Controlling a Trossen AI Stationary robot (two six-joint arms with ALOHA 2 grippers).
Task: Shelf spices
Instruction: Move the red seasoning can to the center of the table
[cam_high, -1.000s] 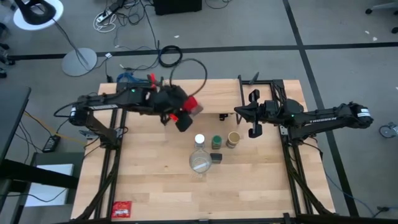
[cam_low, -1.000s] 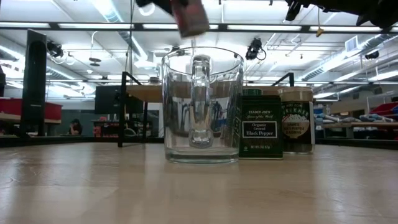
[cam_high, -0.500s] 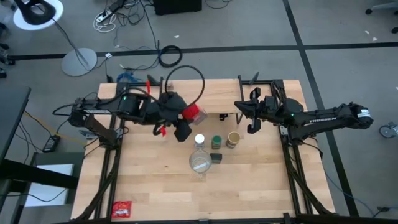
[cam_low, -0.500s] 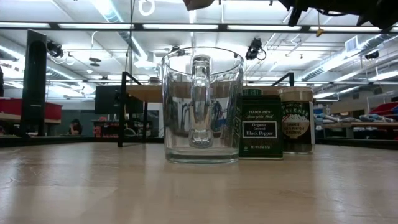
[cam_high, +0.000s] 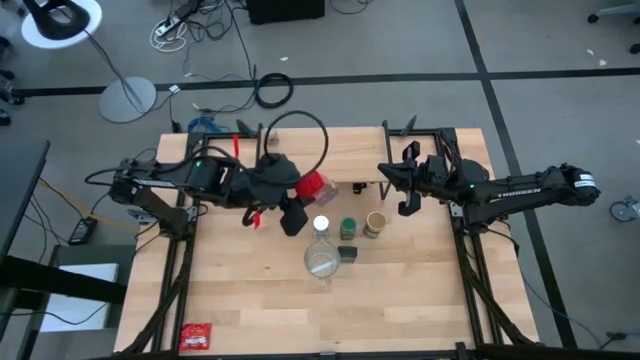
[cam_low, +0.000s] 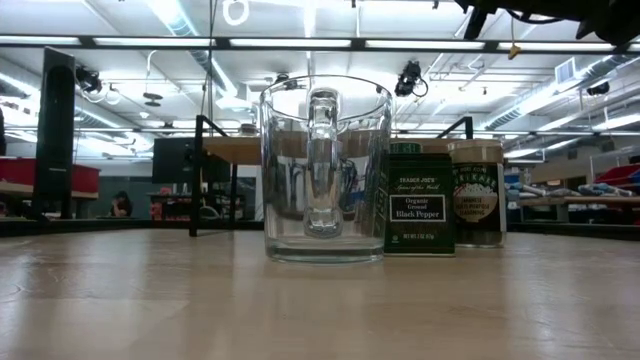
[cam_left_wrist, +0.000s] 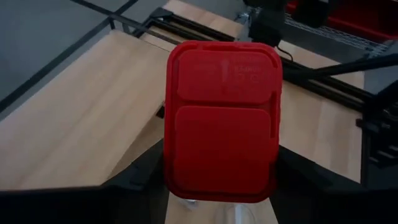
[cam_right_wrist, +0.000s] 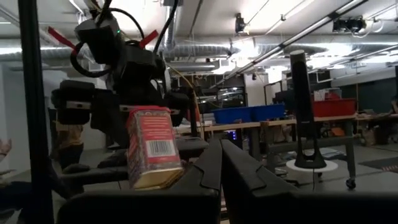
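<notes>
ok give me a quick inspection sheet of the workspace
surface: wooden table, mostly bare
job's things: red tin held in the air; white-lidded jar, green-lidded jar, tan-lidded jar, dark green tin on table; shelf holds one small jar
clutter: glass mug, red packet
grippers: left gripper shut on red tin; right gripper shut, hanging beside shelf
cables: loops on floor
surroundings: lamp base

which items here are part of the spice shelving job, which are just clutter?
Job: red tin held in the left end effector; white-lidded jar; green-lidded jar; tan-lidded jar; dark green pepper tin; shelf.

Clutter: glass mug; flat red packet.
</notes>
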